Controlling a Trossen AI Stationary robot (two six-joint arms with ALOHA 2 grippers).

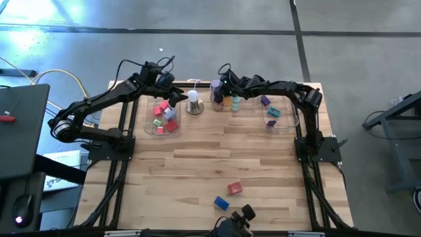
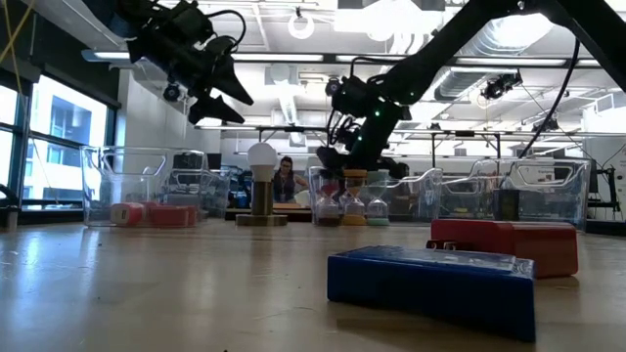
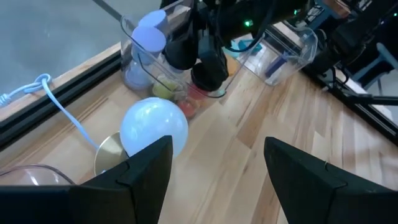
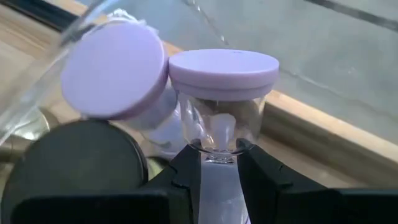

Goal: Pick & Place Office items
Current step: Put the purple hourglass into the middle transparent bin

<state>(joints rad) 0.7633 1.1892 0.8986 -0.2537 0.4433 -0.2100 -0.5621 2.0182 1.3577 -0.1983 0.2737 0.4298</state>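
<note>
While 2 lilac-capped clear sand timers sit together, my right claw [image 4: 219, 158] pinches 1 by its narrow waist; my left claw [image 3: 217, 168] hangs open.

trays [image 1: 150, 125] left, right | dome [image 1: 193, 97] between | two blocks [image 1: 235, 189] near front edge
</note>
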